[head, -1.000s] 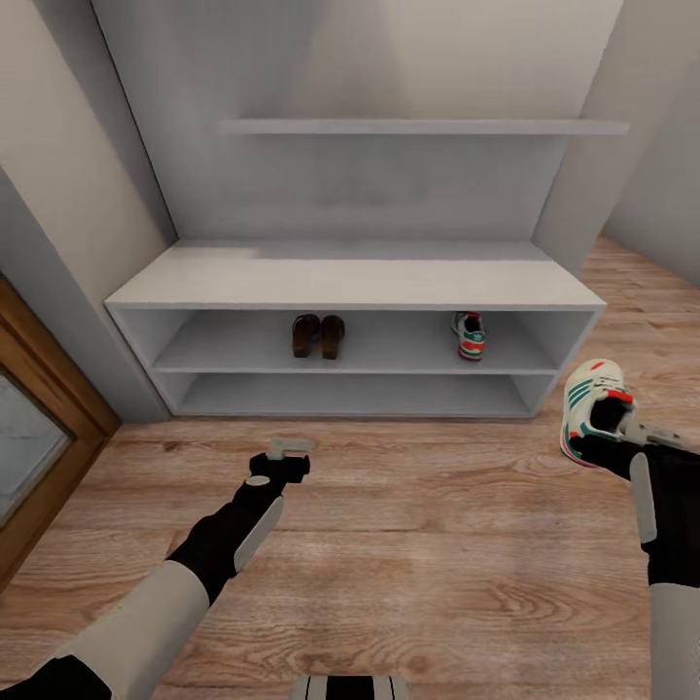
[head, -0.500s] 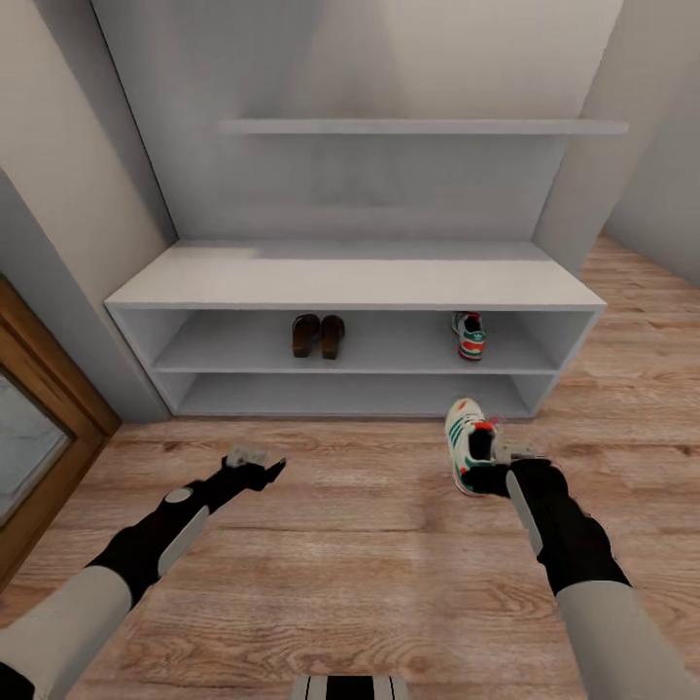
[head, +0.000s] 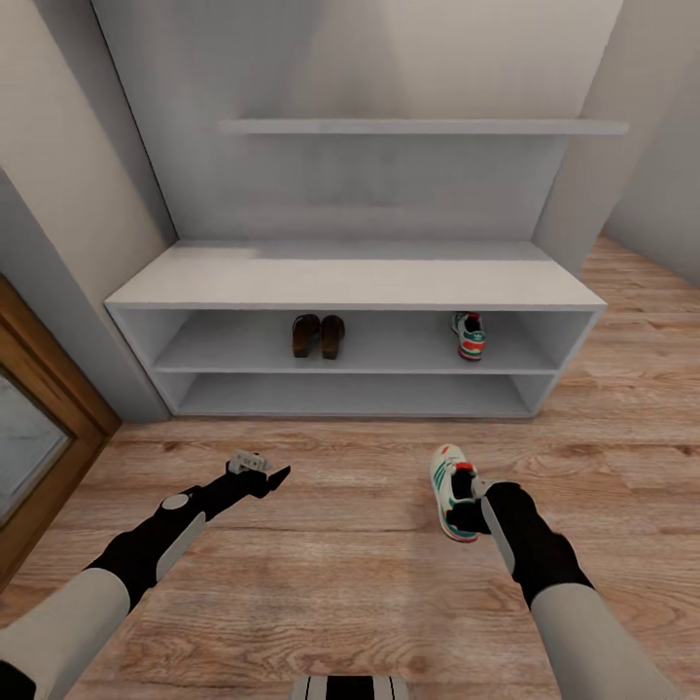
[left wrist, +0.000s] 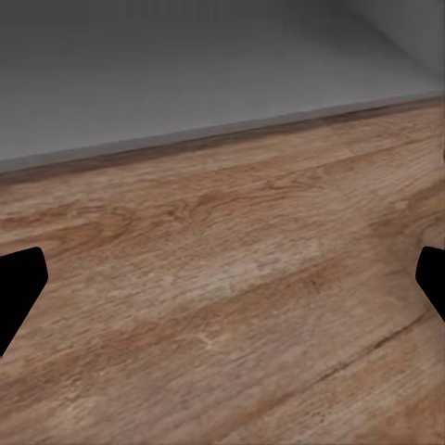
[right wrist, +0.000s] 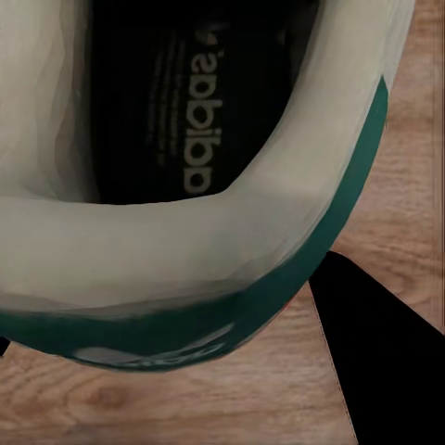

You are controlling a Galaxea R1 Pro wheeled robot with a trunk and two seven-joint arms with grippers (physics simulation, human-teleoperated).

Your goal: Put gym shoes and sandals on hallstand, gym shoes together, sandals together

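- White with green stripes, one gym shoe (head: 451,491) is clamped at its heel by the right pincer (head: 473,498), toe pointing toward the hallstand (head: 355,282), above the corridor floor (head: 369,574); whether its sole touches the planks cannot be told.
- In the right wrist view the shoe's collar (right wrist: 185,269) and dark insole fill most of the frame, one black finger (right wrist: 371,352) pressed just outside the heel.
- The second gym shoe (head: 470,335) sits on the upper shelf bay toward the right end.
- The two sandals (head: 318,335) stand side by side on the same shelf, left of centre, well apart from that shoe.
- The left pincer (head: 255,471) hangs over bare floor, jaws spread wide, gripping nothing; its fingertips (left wrist: 19,287) show at the frame's edges in the left wrist view.
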